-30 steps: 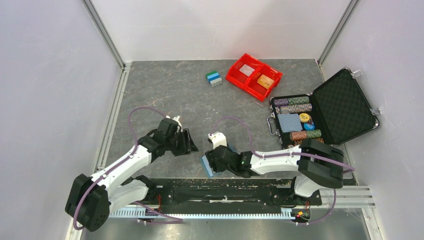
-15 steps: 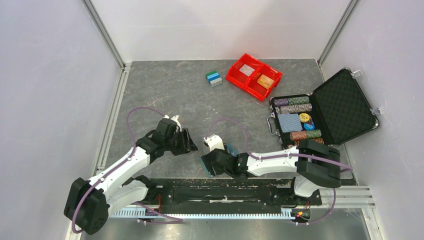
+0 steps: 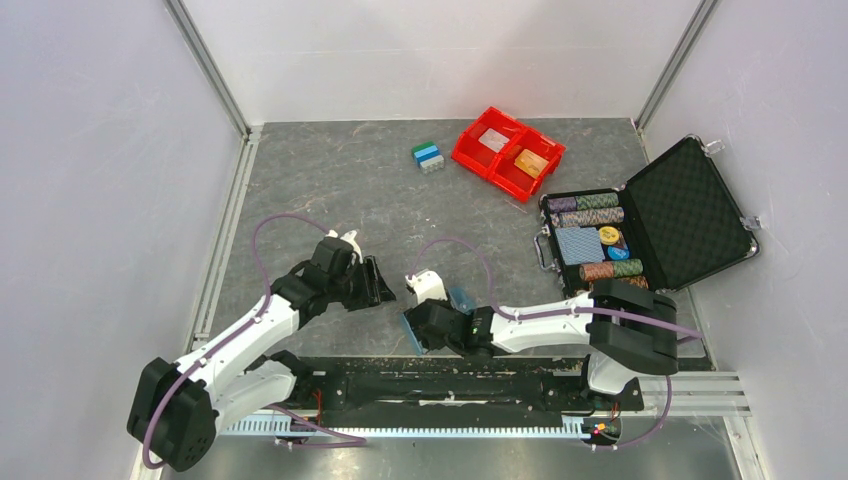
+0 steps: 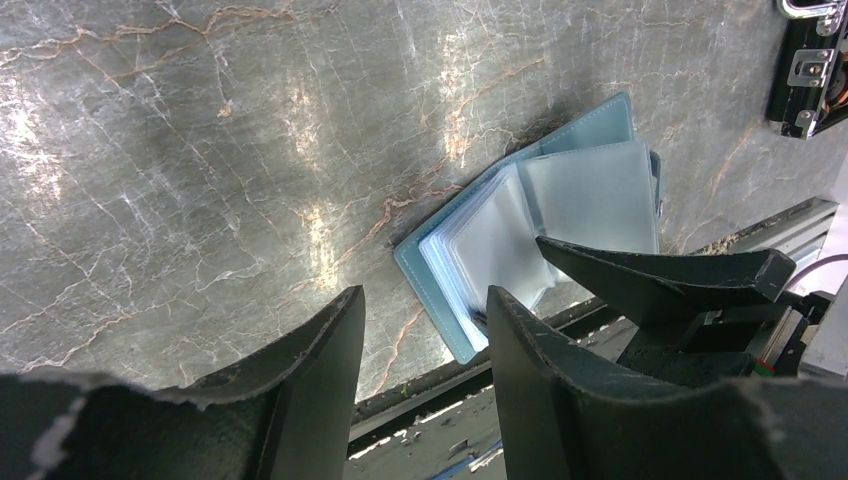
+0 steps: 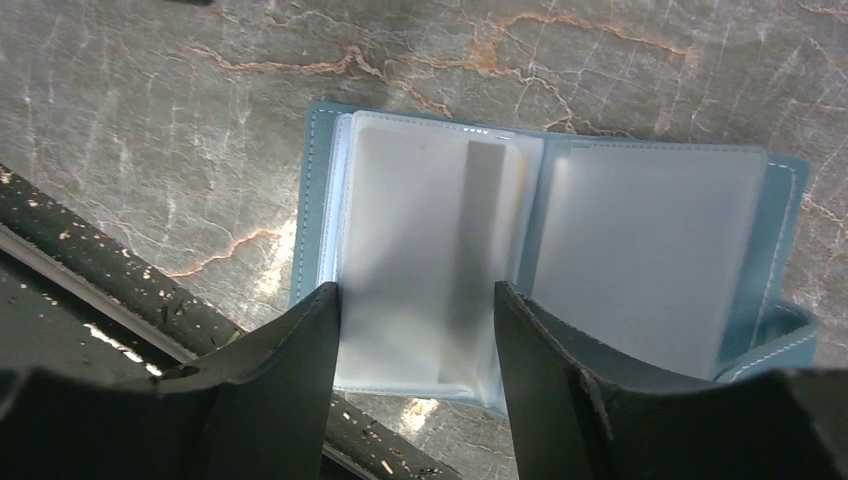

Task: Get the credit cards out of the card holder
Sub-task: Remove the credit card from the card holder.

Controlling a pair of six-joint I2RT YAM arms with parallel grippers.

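The card holder [image 5: 640, 250] lies spread open on the counter [image 3: 330, 190] at the lower middle of the top view, close to the dark rail along the near edge. Your right fingers [image 5: 290, 380] hang straight over it, apart and holding nothing, straddling its left-hand sleeve. The left fingers [image 4: 300, 390] are also apart and empty, hovering off to the holder's left.

An orange card [image 3: 531, 162] and a whitish card [image 3: 493, 140] sit in the two halves of the red bin [image 3: 462, 155] at upper right of centre; these look like credit cards already out. The frosted sleeves mostly look empty, but a grey strip shows in the left one, and you cannot tell from here whether it is a card or a shadow.

If a card remains, bring the left fingers down onto the blue cover edge to pin it. Pinch only the card's exposed edge with the right fingers, and draw it out along the sleeve. Pull away from the rail, or the light holder will likely slide with you.
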